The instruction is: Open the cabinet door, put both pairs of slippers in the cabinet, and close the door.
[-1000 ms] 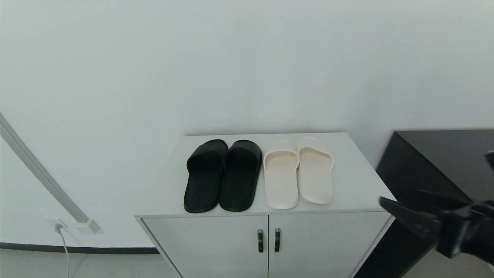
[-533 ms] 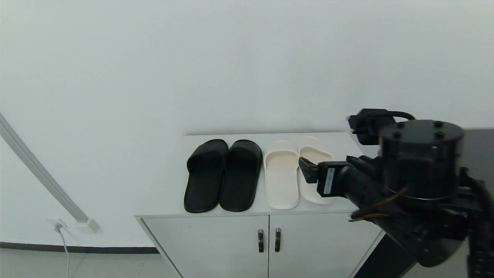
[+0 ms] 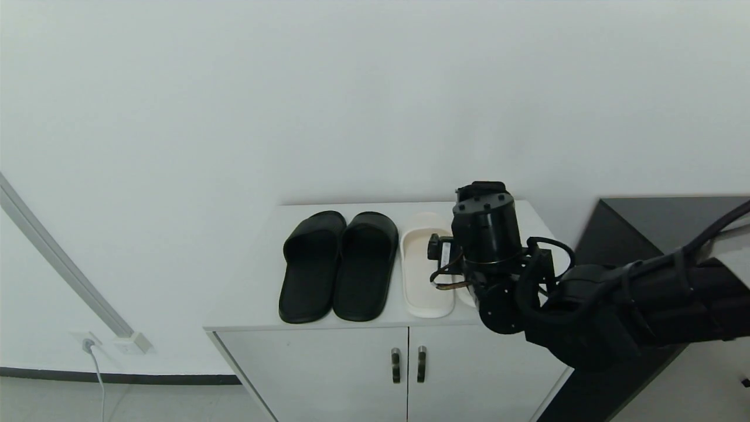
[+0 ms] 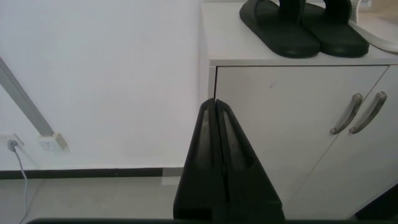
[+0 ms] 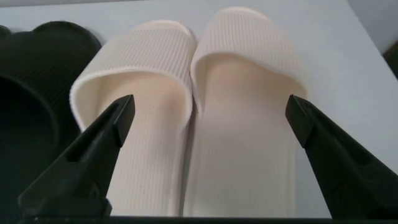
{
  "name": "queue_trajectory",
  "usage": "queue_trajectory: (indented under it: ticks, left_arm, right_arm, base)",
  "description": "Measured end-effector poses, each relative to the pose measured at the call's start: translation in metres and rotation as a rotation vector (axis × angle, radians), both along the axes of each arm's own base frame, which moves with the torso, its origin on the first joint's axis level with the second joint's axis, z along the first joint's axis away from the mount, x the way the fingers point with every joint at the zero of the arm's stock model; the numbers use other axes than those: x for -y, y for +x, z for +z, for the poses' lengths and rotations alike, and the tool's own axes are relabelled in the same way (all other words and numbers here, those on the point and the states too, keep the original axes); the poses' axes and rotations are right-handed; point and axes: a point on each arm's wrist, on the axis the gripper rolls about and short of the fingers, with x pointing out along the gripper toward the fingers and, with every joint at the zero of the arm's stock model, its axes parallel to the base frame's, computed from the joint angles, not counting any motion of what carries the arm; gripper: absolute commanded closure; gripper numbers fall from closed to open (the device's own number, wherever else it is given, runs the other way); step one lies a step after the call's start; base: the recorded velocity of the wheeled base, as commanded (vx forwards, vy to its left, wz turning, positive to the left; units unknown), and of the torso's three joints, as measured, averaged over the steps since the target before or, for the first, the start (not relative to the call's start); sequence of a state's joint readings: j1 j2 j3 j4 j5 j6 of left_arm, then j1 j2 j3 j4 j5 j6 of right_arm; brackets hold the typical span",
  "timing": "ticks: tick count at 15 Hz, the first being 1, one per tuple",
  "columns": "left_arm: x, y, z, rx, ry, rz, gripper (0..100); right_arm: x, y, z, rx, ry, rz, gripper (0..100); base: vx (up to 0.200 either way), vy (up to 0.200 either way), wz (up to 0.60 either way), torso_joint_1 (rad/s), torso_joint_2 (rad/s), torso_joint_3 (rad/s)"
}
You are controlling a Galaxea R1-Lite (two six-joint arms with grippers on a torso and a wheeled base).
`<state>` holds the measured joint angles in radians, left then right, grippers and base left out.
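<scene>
The right end effector (image 5: pixel 210 106) hovers spread wide over the white slippers (image 3: pixel 426 275), lower centre of the head view, on the cabinet (image 3: pixel 316 375), doors shut. Recommended: centre both straps between the jaws, descend squarely, then pinch them together.

Smooth, low-sheen white laminate over the boxy two-door white cabinet (image 3: pixel 252 293). Brushed grey metal in its curved door handles (image 4: pixel 346 114). On the cabinet top, matt foam-like rubber in the pair of cream open-toed slippers (image 5: pixel 242 124), finely ribbed across the straps, smoother in the footbeds. Same matt rubbery look in the pair of black slide slippers (image 3: pixel 363 264) alongside. Matt black hard plastic on the right gripper's fingers (image 5: pixel 93 162); faint sheen on the left gripper's fingers (image 4: pixel 208 155).
</scene>
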<state>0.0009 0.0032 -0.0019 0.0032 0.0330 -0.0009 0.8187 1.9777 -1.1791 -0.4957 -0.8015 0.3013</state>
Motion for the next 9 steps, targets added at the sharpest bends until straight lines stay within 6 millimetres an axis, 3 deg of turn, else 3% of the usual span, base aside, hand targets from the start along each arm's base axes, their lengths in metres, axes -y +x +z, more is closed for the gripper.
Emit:
queue_trajectory:
  ticks: [9]
  left_arm:
    - [0.0, 0.0, 0.0, -0.001, -0.001, 0.0, 100]
  right_arm:
    - [-0.012, 0.061, -0.021, 0.007, -0.017, -0.032, 0]
  base:
    - [0.0, 0.0, 0.0, 0.0, 0.0, 0.0]
